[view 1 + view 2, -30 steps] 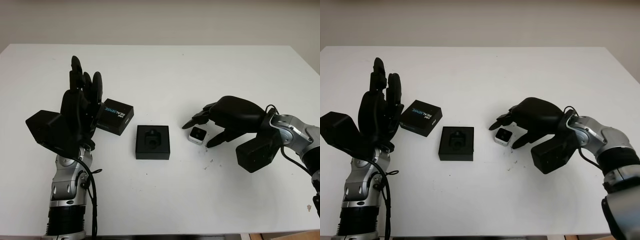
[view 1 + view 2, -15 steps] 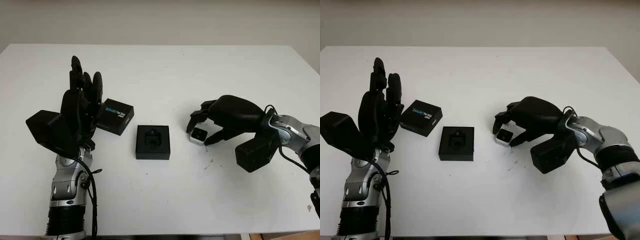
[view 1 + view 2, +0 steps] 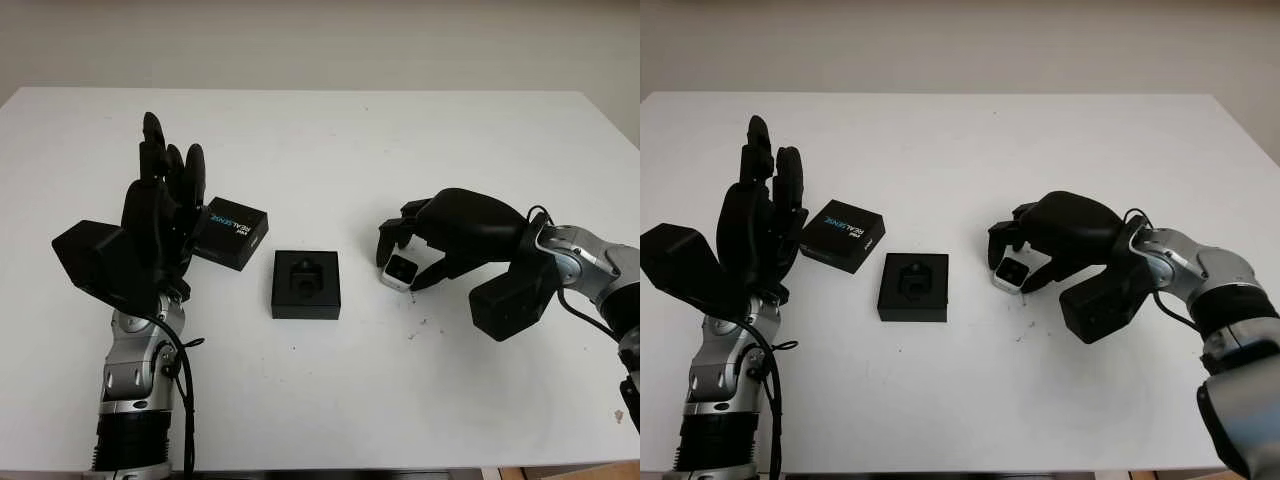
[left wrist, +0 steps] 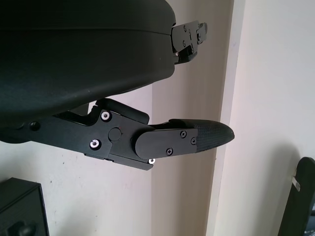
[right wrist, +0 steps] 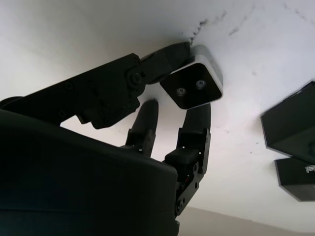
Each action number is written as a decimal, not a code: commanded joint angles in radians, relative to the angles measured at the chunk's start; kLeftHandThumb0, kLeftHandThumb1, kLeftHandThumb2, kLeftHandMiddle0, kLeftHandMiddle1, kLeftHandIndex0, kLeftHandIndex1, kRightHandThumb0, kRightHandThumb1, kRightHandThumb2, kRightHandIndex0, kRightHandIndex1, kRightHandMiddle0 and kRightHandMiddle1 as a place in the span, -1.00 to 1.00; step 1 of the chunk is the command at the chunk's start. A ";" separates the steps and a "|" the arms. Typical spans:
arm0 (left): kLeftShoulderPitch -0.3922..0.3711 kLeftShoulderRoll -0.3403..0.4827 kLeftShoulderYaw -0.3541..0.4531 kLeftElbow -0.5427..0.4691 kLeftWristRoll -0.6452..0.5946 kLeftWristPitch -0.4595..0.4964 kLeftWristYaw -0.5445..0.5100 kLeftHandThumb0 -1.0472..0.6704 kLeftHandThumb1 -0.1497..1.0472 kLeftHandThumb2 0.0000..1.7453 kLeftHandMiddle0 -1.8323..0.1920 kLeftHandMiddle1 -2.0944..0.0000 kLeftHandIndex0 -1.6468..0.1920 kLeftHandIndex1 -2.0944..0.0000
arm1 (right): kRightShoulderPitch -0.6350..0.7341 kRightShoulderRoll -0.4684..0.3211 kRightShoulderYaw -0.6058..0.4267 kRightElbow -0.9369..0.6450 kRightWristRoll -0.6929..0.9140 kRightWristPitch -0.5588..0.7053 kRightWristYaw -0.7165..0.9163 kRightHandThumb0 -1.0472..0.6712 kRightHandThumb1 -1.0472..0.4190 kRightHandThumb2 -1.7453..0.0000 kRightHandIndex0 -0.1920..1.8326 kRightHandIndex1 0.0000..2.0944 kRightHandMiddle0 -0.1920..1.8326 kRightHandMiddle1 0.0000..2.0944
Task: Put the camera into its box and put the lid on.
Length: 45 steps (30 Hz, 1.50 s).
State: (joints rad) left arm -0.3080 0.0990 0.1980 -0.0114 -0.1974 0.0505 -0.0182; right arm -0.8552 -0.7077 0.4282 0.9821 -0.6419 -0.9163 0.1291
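Observation:
The small white camera (image 3: 400,269) with a dark lens face sits right of centre, pinched between the fingers of my right hand (image 3: 405,262). In the right wrist view the camera (image 5: 193,85) is clamped between thumb and fingers, just off the table. The open black box (image 3: 306,284) with its moulded insert lies on the table left of the camera. Its black lid (image 3: 231,232), printed with blue lettering, lies further left. My left hand (image 3: 165,205) is raised upright beside the lid, open and holding nothing.
The white table (image 3: 330,150) stretches wide behind the objects, its far edge meeting a pale wall. Small dark specks (image 3: 422,323) mark the surface near the right hand.
My right hand's fingers have closed around the camera and tilted it up from the table. The left hand, box and lid have not moved.

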 commanded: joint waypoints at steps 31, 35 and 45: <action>0.004 -0.004 -0.005 -0.005 0.006 0.000 0.009 -0.52 1.00 -0.55 1.00 0.96 0.99 0.98 | 0.150 0.159 -0.306 -0.348 0.557 0.567 0.458 -0.20 -0.82 0.94 -0.48 -0.89 -0.39 0.42; 0.007 -0.002 -0.008 -0.007 0.008 -0.001 0.006 -0.50 1.00 -0.53 1.00 0.97 1.00 0.98 | 0.196 0.190 -0.333 -0.480 0.590 0.692 0.437 -0.23 -0.85 0.94 -0.52 -0.93 -0.45 0.50; 0.011 -0.015 -0.007 -0.014 0.006 0.002 0.018 -0.49 1.00 -0.53 1.00 0.96 1.00 0.99 | 0.335 0.327 -0.360 -0.886 0.639 1.081 0.299 -0.20 -0.88 0.93 -0.52 -0.94 -0.56 0.62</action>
State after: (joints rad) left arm -0.3055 0.0875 0.1952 -0.0116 -0.1970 0.0520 -0.0048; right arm -0.5309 -0.3886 0.0692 0.1538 0.0001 0.1408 0.4425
